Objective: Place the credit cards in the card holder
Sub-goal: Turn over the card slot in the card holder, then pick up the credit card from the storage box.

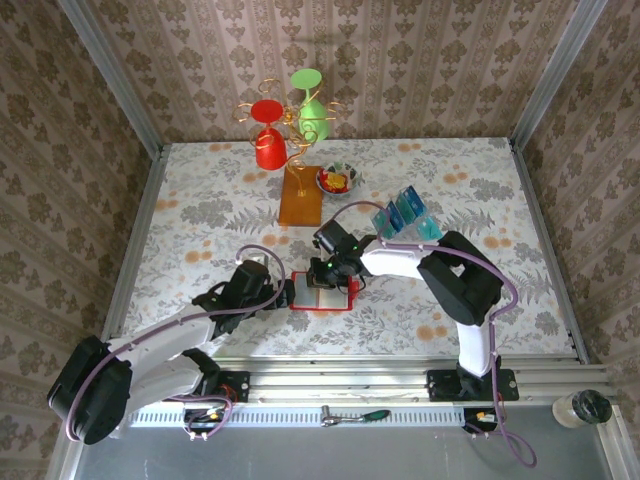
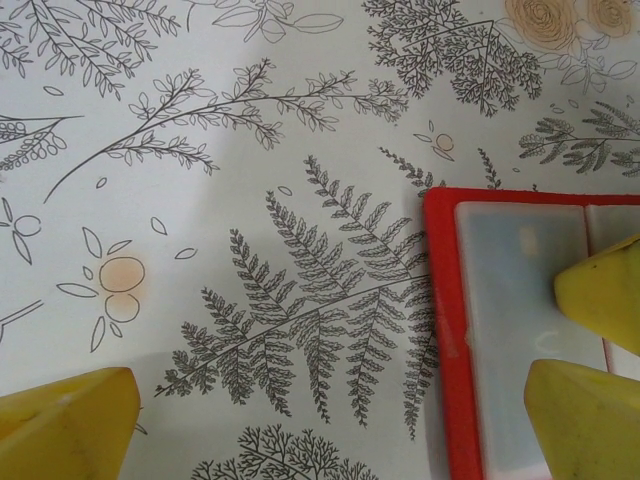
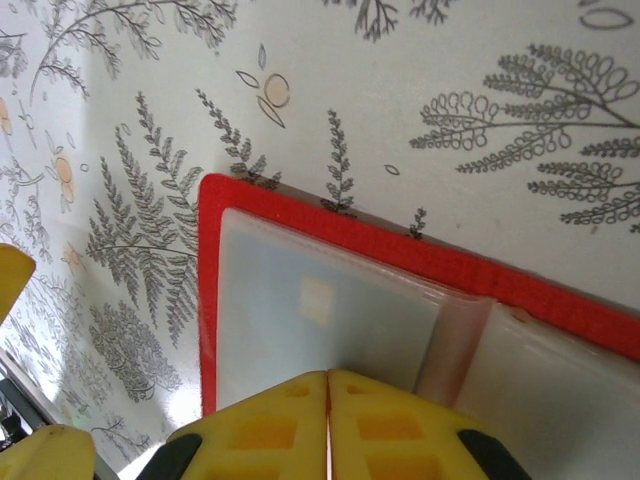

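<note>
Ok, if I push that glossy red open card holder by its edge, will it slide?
Likely yes: the glossy red card holder lies flat on smooth patterned tablecloth. Its clear plastic sleeves look slick, so grips may slip. Lifted by one edge, it would probably fold at the centre crease.

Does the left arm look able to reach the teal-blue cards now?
Probably not: the small teal-blue cards stand beyond the right arm, which stretches across between them and the left claw.

Two table-mounted arms, the left arm (image 1: 160, 345) and the right arm (image 1: 452, 285), wore white shells between black joints, with lilac cables (image 1: 516, 290) looped alongside and blocky yellow fingers (image 3: 270, 430) moulded with square pockets.
</note>
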Tool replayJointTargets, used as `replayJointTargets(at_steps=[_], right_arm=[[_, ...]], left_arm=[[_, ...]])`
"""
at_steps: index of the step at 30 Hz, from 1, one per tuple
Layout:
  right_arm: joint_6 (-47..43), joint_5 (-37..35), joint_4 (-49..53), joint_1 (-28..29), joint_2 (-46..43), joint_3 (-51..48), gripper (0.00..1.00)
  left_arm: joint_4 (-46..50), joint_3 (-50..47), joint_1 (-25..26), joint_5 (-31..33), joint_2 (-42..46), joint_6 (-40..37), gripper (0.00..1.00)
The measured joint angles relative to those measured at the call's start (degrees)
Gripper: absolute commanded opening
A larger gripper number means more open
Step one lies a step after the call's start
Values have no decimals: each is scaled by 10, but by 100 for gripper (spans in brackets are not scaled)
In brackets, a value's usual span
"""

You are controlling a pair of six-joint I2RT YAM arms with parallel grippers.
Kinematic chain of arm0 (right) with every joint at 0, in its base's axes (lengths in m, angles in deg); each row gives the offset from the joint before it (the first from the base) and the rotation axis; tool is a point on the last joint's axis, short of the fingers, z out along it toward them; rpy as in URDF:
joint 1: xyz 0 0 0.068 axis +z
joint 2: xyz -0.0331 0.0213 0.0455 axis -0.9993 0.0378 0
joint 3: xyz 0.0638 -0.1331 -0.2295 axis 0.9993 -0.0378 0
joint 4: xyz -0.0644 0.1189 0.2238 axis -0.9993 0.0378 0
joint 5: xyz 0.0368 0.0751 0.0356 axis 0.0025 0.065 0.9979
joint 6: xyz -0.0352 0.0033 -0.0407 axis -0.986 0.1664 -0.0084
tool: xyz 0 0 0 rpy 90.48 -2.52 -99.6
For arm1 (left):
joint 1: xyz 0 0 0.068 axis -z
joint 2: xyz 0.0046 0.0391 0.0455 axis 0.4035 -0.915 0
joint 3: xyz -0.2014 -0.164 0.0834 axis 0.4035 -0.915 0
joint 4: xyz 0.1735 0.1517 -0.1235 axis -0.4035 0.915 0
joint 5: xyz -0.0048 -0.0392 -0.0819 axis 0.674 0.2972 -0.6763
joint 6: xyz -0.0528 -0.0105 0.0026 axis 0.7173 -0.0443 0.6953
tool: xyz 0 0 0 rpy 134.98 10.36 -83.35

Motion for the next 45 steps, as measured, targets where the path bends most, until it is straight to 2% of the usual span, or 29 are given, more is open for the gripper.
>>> replayJointTargets(at_steps=[6,10,17,30,36,45], right_arm=[[-38,-4,60,-48,-59,23,37],[-78,-22,111,-106,-97,61,43],[-174,-137,241,-176,-101,144,44],[-296,-334,394,-179,44,292,40],[-318,-370,421,-179,88,335,39],[-328,-382,432,-187,122,350,39]], left_arm=[[-1,1,0,0,0,0,100],[-1,2,0,0,0,0,100],[-1,2,0,0,0,0,100],[-1,3,0,0,0,0,100],[-1,3,0,0,0,0,100],[-1,3,0,0,0,0,100]])
